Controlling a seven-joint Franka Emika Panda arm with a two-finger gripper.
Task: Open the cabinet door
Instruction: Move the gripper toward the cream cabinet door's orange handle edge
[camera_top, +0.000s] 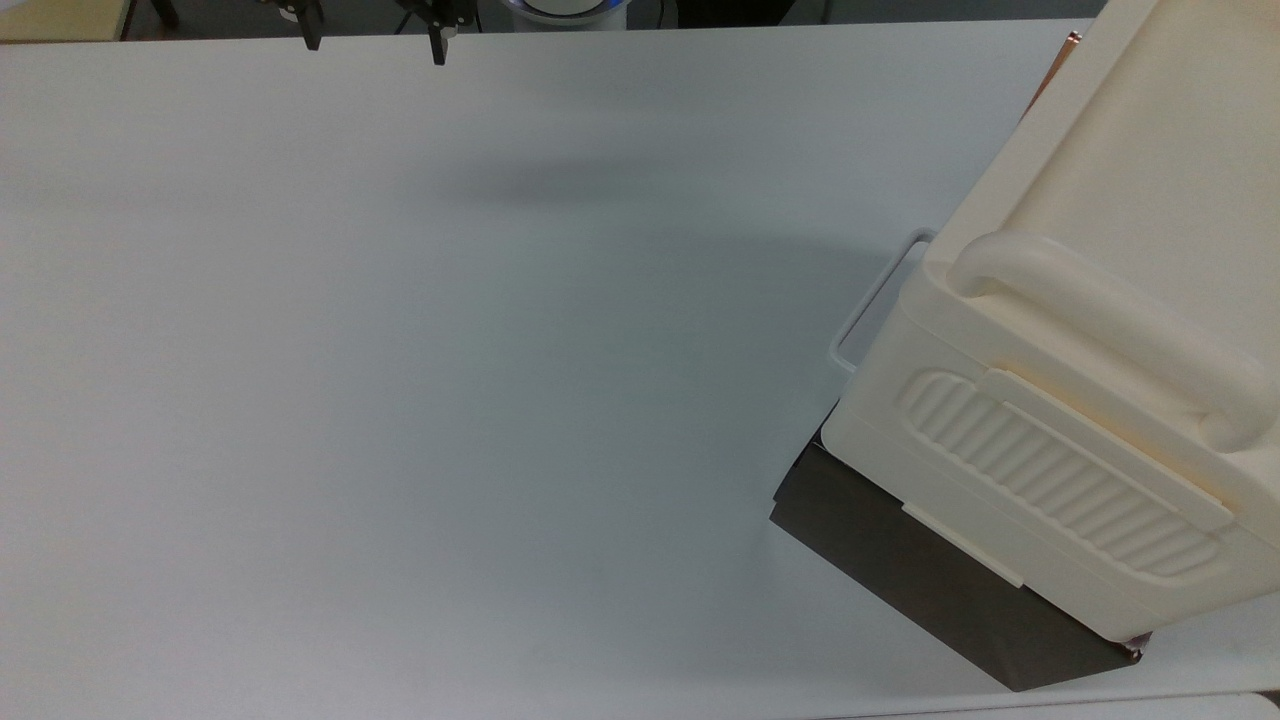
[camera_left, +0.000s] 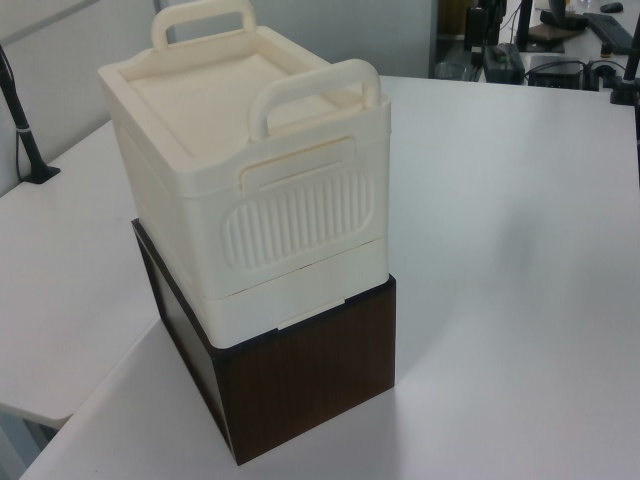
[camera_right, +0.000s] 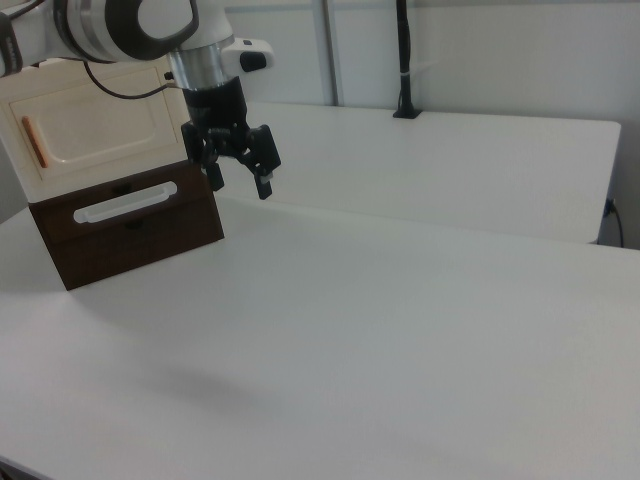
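Cream cabinet door (camera_right: 95, 130) faces the right view, end effector (camera_right: 240, 180) spread, above table (camera_right: 400, 330).

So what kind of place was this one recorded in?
Probably an office or lab. A plain white table carries the cabinet, more desks with cables and equipment stand behind, and a camera pole is clamped to a neighbouring table.
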